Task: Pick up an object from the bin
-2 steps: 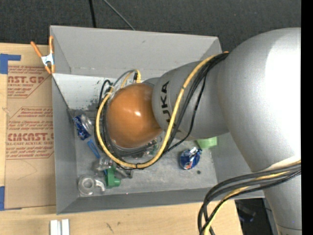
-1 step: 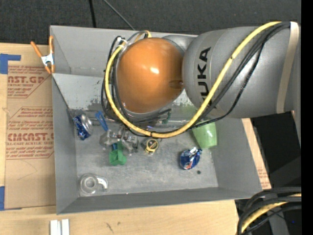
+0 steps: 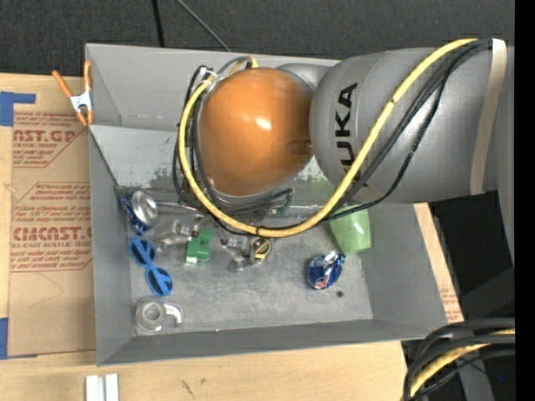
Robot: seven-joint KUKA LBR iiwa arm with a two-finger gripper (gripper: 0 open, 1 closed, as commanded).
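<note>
Green block (image 3: 198, 247), probably the nearest candidate, is seen just beside the hand (image 3: 243, 256), between it and a blue looped piece (image 3: 150, 266). The hand's opening cannot be told. The hand should be centred over one item before descent.

Small green block (image 3: 198, 247): lies on the bin (image 3: 104, 249) floor, left of centre, just beside a clear plastic piece (image 3: 174, 230). Crumpled blue wrapper (image 3: 323, 271): right of centre. Green cup (image 3: 352, 229): just beyond the wrapper, upper part hidden.
</note>
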